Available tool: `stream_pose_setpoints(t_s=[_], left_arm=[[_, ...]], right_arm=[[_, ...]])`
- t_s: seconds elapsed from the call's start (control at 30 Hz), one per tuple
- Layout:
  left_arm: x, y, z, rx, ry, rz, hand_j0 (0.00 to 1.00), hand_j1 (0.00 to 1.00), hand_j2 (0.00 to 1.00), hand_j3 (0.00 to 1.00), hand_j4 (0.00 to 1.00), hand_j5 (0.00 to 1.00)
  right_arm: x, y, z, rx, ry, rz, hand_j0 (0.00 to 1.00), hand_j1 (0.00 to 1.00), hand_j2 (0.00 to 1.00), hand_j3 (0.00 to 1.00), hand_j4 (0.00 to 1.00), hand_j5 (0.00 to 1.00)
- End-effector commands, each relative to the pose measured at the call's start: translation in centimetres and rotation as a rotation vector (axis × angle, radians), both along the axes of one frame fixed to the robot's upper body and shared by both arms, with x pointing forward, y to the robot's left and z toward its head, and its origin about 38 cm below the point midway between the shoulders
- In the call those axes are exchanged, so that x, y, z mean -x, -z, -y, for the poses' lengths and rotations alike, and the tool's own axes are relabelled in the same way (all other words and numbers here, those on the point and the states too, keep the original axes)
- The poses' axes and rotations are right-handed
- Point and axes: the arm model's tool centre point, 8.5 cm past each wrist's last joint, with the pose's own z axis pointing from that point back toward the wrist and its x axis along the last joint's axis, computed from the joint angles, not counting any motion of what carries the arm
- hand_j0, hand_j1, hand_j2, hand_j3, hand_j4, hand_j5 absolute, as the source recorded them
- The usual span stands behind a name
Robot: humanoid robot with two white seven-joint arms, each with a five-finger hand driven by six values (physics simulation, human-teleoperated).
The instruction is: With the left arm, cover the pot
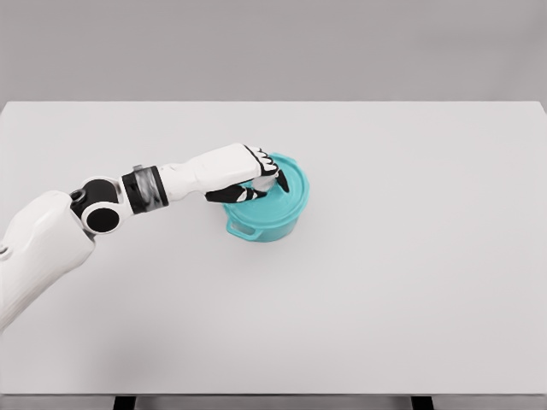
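A teal pot (272,218) stands near the middle of the white bench (410,282), its lid (293,181) on top. The left hand (248,178) grips the lid; the pot's contents are hidden.

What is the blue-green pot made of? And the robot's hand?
The pot and its lid look like smooth painted metal or plastic: even teal, a soft sheen; being a render, that stays uncertain. The left hand looks like glossy white hard plastic with black finger joints.
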Motion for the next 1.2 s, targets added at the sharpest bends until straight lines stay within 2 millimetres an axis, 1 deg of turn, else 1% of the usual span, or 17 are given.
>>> stream_pose_setpoints(t_s=[0.0,0.5,0.73,1.17], left_arm=[[-0.03,-0.09,-0.03,0.008,-0.003,-0.003,0.63,0.63,0.63,0.63,0.63,0.63],[-0.06,-0.12,-0.12,0.007,-0.004,-0.002,0.66,0.66,0.66,0.66,0.66,0.66],[-0.09,-0.17,-0.22,0.008,-0.006,-0.002,0.69,0.69,0.69,0.69,0.69,0.69],[-0.21,-0.39,-0.59,0.008,-0.014,0.004,0.69,0.69,0.69,0.69,0.69,0.69]], right_arm=[[0.0,0.0,0.0,0.0,0.0,0.0,1.0,1.0,1.0,1.0,1.0,1.0],[-0.1,0.0,0.0,0.0,0.0,0.002,1.0,1.0,1.0,1.0,1.0,1.0],[0.0,0.0,0.0,0.0,0.0,0.0,1.0,1.0,1.0,1.0,1.0,1.0],[0.0,0.0,0.0,0.0,0.0,0.0,1.0,1.0,1.0,1.0,1.0,1.0]])
